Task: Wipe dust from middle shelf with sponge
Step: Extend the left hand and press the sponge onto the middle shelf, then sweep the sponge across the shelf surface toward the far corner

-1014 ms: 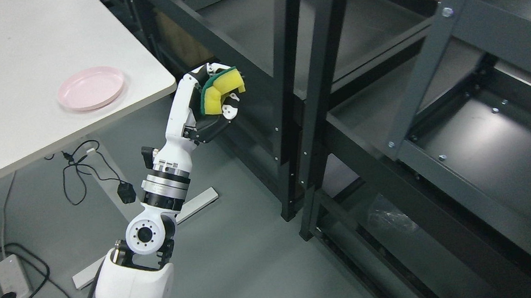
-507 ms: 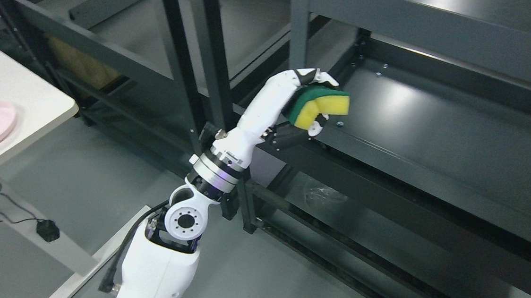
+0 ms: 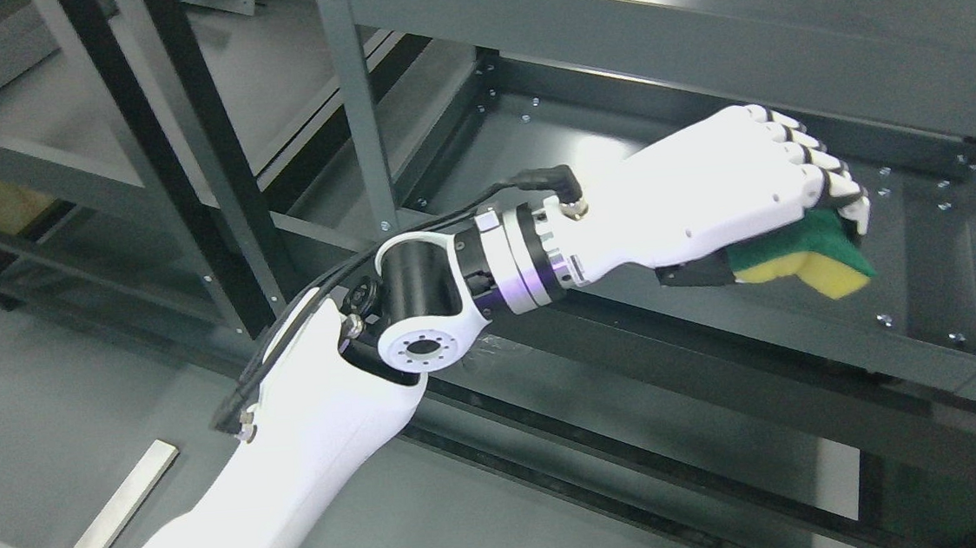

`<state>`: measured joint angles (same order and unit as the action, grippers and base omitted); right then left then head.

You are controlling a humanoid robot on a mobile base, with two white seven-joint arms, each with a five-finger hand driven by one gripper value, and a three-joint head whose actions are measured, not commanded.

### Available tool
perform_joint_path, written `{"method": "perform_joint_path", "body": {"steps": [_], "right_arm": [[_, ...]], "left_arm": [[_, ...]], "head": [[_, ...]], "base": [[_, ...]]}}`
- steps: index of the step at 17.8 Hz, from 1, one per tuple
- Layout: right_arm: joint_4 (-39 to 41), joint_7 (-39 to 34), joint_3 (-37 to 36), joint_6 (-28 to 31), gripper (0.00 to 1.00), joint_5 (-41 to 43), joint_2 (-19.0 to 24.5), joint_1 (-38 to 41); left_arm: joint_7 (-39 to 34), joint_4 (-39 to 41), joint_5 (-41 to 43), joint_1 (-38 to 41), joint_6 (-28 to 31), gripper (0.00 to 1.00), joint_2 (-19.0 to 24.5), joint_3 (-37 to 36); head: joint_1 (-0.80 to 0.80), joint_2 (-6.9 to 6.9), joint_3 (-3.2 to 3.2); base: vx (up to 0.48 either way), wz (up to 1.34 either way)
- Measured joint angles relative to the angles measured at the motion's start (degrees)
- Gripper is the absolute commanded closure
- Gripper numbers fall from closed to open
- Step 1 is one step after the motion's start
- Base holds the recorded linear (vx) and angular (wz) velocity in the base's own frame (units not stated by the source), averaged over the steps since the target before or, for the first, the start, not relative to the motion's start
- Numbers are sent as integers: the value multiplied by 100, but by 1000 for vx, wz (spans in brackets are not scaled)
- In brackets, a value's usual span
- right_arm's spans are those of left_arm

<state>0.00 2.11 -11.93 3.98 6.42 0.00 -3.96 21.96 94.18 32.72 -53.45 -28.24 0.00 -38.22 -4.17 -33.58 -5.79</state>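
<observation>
Since the earlier frames the whole view has swung toward the shelving, so the white table and pink plate have left the picture through the camera's own turn; beyond that, the arm has stretched out toward the rack, and the hand that was raised with its palm up now lies palm-down, in front of the shelf bay.

At the far left stand dark upright posts [image 3: 218, 164] of a neighbouring rack, with grey floor [image 3: 43, 379] below and a pale metal bar [image 3: 114, 504] lying on it at the lower left. The left arm [image 3: 318, 444] rises from the bottom left edge, bends at its black-and-white elbow joint [image 3: 421, 305], and runs rightward across the front rail of the middle shelf [image 3: 530, 140].

Further right, the left hand [image 3: 743, 193] hangs in front of the shelf's dark tray, knuckles up, fingers [image 3: 838, 185] curled down over the sponge [image 3: 809, 262]. The sponge is gripped under the palm, its green scouring layer against the hand and its yellow foam facing down and outward. Whether the yellow face touches the shelf surface cannot be told from this angle. Small bolts [image 3: 940, 206] dot the tray's right end.
</observation>
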Motion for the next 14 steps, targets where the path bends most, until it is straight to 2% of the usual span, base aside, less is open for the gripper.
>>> {"method": "perform_joint_path", "body": {"steps": [5, 9, 12, 14], "right_arm": [[0, 0, 0, 37, 0, 0, 0, 1], [0, 0, 2, 41, 0, 0, 0, 1], [0, 0, 1, 42, 0, 0, 0, 1], [0, 0, 1, 42, 0, 0, 0, 1]], "left_arm": [[-1, -94, 754, -517, -303, 99, 0, -54], [-2, -189, 1123, -544, -760, 100, 0, 156], [288, -212, 1248, -357, -1363, 100, 0, 565], [642, -215, 1255, -221, -1529, 100, 0, 984]], "head": [[0, 1, 0], [0, 2, 0], [0, 2, 0], [0, 3, 0]], "base": [[-1, -465], [25, -479], [39, -386], [40, -327]]}}
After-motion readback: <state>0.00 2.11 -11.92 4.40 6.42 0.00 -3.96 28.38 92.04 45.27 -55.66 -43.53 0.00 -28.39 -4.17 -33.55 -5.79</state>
